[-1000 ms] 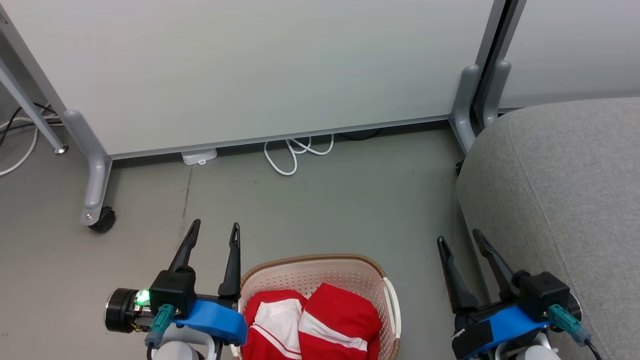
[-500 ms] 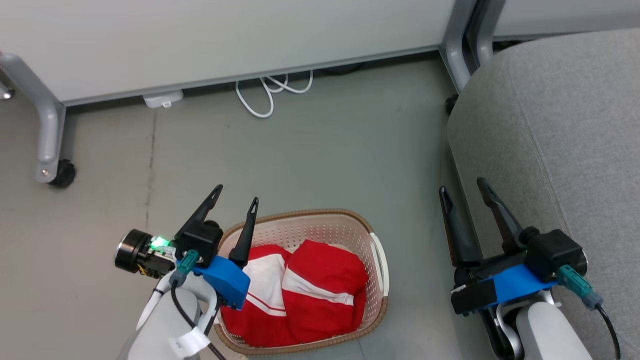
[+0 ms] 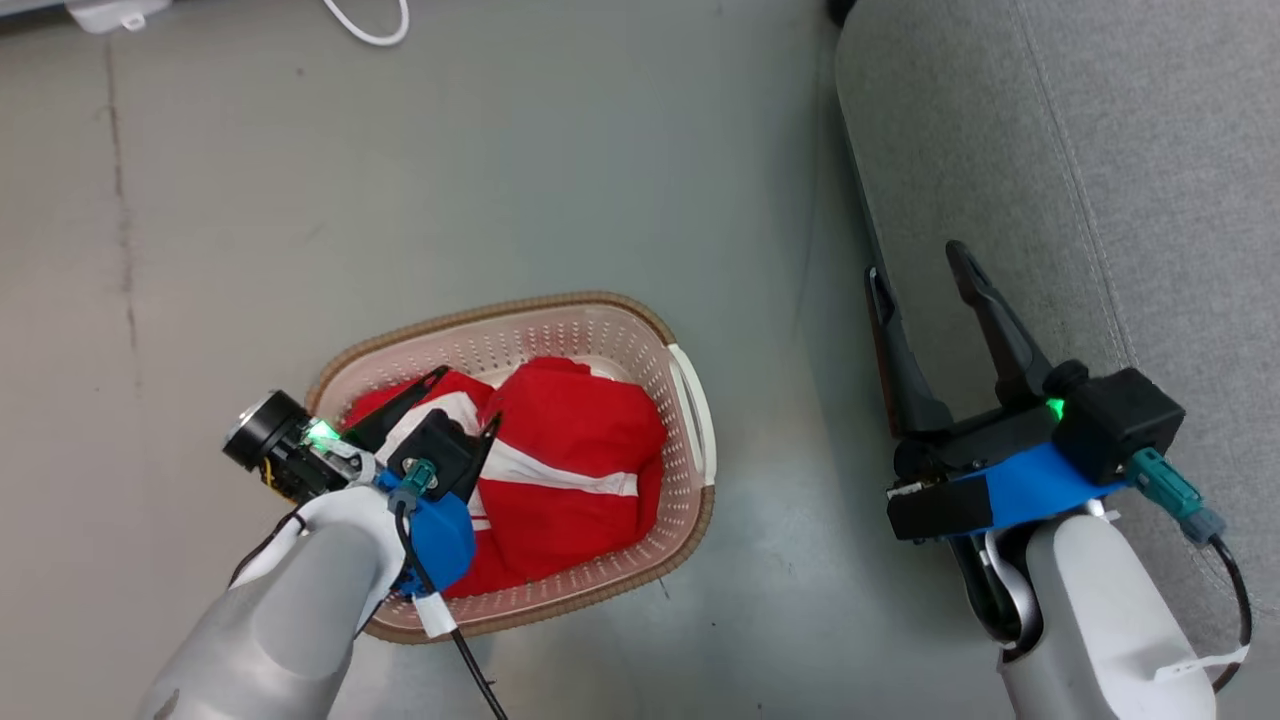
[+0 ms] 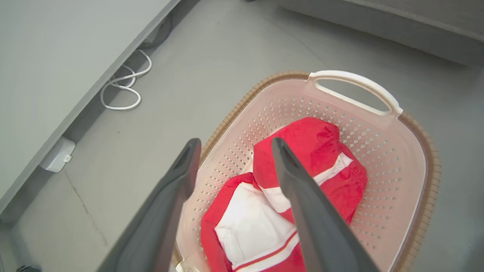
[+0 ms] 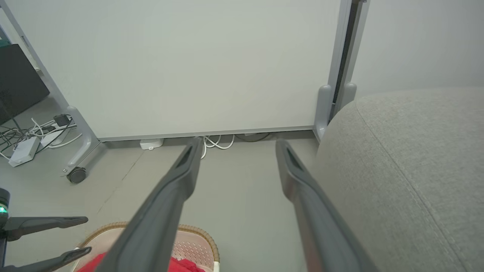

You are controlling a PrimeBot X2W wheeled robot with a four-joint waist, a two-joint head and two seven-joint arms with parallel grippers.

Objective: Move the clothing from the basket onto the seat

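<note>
Next, lower the left gripper (image 3: pixel 470 395), fingers wide and empty, onto the clothing (image 3: pixel 575 450) in the basket (image 3: pixel 600 328); pinch a thick fold.

The basket (image 3: pixel 560 340) looks smooth plastic, the clothing (image 3: pixel 580 440) soft cloth, the seat (image 3: pixel 1100 150) matt, perhaps woven, fabric.

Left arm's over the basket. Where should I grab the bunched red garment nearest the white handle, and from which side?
Take the puffed red crown of that garment, coming straight down with the open left gripper. It mounds up there, likely giving loose fabric to pinch, while the basket walls block a sideways approach.
</note>
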